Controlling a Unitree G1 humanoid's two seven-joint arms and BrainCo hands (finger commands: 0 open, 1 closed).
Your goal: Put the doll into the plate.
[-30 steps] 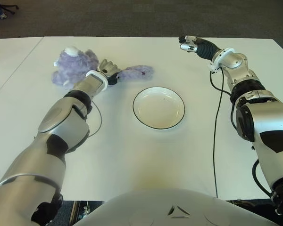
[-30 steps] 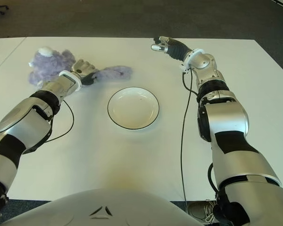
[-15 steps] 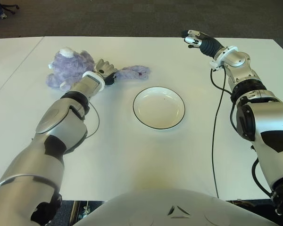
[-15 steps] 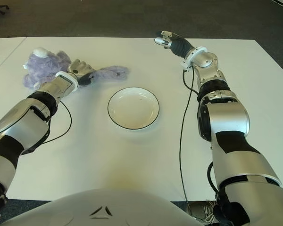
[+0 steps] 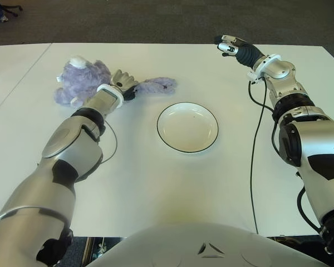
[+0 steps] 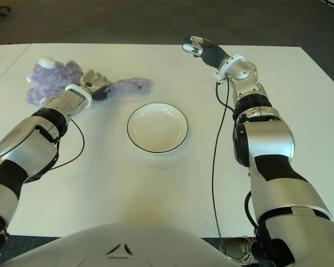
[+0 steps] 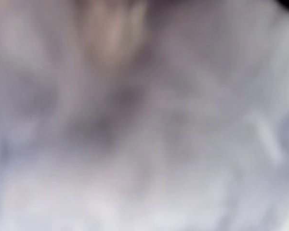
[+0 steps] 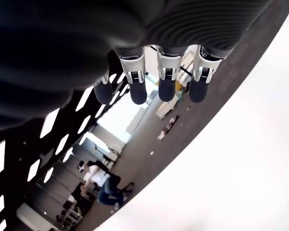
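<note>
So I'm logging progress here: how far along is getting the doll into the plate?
Early stage. The left hand is at the purple doll on the table, apparently gripping it. The plate holds nothing; lifting and placing are left. The right hand shows open at the far edge.

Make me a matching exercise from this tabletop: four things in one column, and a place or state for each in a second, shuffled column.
Things:
1. doll
2. plate
3. left hand
4. right hand

Places or states:
A. empty, mid-table
B. near the table's far edge, holding nothing
C. purple, lying at far left
D. pressed into the plush

Pairs: 1-C, 2-A, 3-D, 4-B
</note>
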